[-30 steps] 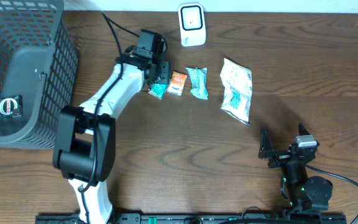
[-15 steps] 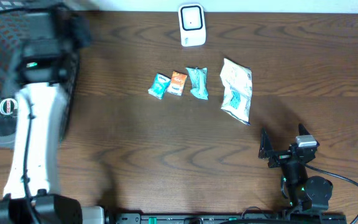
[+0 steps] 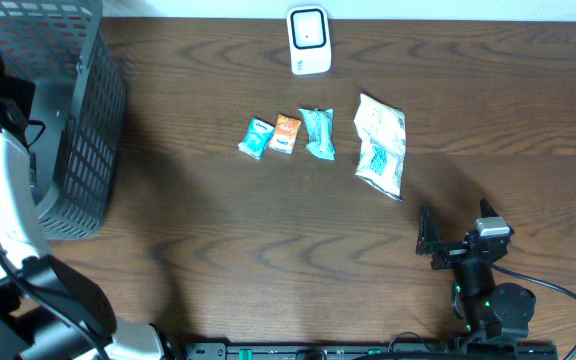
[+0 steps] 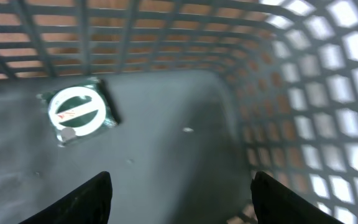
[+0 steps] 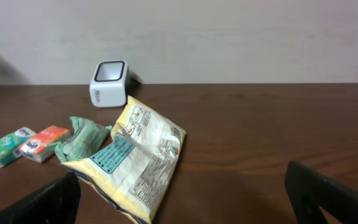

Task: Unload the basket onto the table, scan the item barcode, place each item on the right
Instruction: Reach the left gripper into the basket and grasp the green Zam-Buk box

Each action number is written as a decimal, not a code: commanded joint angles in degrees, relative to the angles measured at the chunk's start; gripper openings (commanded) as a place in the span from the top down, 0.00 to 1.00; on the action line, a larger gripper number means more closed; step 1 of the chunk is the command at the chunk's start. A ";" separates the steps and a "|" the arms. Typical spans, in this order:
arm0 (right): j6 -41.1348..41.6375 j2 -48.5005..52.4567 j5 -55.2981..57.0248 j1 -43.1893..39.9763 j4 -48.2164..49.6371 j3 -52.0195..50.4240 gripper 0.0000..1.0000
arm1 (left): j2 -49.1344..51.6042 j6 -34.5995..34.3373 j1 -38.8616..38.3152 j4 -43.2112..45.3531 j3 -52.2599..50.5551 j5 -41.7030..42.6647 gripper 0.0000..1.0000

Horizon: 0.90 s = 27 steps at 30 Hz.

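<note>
Grey plastic mesh basket (image 4: pixel 166 37) | square packet (image 4: pixel 79 112), round label, inside | left claw (image 4: pixel 180 180), right claw (image 5: pixel 182 177) apart

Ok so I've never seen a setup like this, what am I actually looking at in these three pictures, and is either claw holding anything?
These are two robot arms at a wooden table, each ending in a two-finger claw. One picture looks down from above. The other two come from small cameras on the wrists, so the dark shapes along their bottom edges are that claw's own fingers. The left gripper is open and looks down into a grey basket, where a round-labelled packet lies on the floor; it holds nothing. The right gripper is open and empty too. It faces a large bag, a green pouch, an orange packet, a teal packet and the white scanner.
</note>
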 commanded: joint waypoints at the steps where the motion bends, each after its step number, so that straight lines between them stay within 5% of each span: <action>1: -0.68 -0.31 0.00 -0.35 -0.26 -0.04 0.01 | 2.84 -2.23 1.40 -0.85 -0.50 -5.44 0.29; 11: -0.68 -0.31 0.00 -0.35 -0.26 -0.04 0.01 | 12.09 -7.91 1.81 -3.34 -0.50 -12.90 0.10; 27: -0.68 -0.31 0.02 -0.35 -0.26 -0.04 0.01 | 21.77 -10.29 5.20 1.20 -0.50 -18.12 0.07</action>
